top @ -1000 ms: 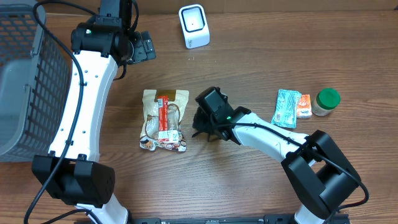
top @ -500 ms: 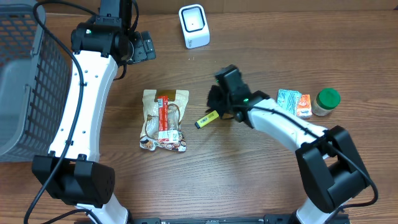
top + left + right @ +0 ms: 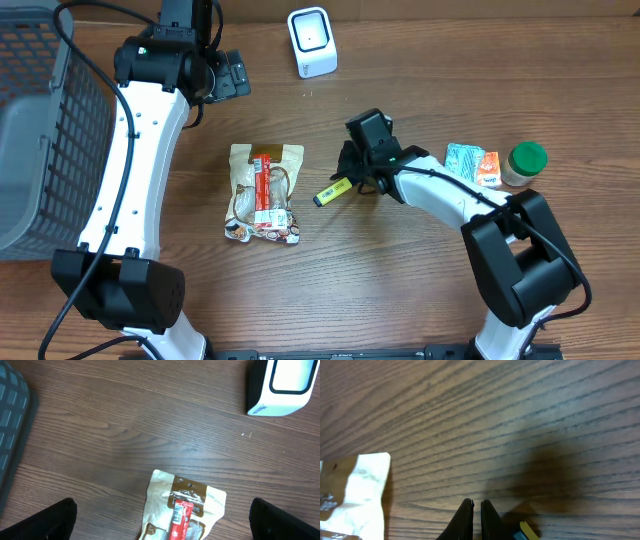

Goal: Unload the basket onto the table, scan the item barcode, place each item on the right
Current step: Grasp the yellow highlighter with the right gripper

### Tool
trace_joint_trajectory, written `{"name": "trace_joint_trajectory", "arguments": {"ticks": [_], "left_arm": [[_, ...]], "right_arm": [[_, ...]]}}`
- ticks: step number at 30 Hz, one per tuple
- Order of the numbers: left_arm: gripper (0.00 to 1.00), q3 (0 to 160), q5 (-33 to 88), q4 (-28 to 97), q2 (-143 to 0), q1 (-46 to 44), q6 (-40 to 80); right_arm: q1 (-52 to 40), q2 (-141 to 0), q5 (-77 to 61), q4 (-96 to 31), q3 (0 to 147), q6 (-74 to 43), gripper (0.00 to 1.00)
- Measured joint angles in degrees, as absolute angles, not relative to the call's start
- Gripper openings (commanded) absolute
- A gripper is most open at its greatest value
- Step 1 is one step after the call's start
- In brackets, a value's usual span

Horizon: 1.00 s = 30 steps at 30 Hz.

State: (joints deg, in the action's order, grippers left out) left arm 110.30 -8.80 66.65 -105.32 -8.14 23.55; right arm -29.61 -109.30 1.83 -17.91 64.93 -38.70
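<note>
Basket (image 3: 40, 130): far left.
Left gripper (image 3: 232, 75): far side, fingers spread wide, empty.
Snack pouch (image 3: 265, 192): lying flat, left of centre.
Scanner (image 3: 312, 42): far edge, upright.
Yellow stick (image 3: 332, 190): lying flat just right of the snack pouch, well nearer than the scanner.
Right gripper (image 3: 476, 510): fingers pressed together, nothing between them, just beside the stick's right end.

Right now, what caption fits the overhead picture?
Shut right gripper poised beside a yellow item, near the snack bag.

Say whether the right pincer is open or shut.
Shut: the right pincer shows its fingers almost together in the wrist view, nothing between them.
</note>
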Motion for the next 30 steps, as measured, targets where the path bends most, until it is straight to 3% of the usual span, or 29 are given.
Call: {"name": "trace_joint_trajectory", "arguments": {"ticks": [15, 19, 23, 30], "left_arm": [[1.0, 110.3, -8.8, 66.65, -105.32, -8.14, 23.55], [1.0, 110.3, -8.8, 66.65, -105.32, -8.14, 23.55], [1.0, 110.3, -8.8, 66.65, -105.32, -8.14, 23.55], [1.0, 110.3, -8.8, 66.65, -105.32, -8.16, 23.55]], "right_arm": [[-29.67, -109.49, -1.91, -34.59, 66.43, -35.75, 0.11], [-29.67, -109.45, -2.55, -38.57, 68.79, -31.0, 0.21], [-29.67, -109.01, -3.62, -44.42, 74.19, -24.71, 0.37], [-30.13, -107.61, -8.16, -48.56, 76.07, -10.41, 0.37]]}}
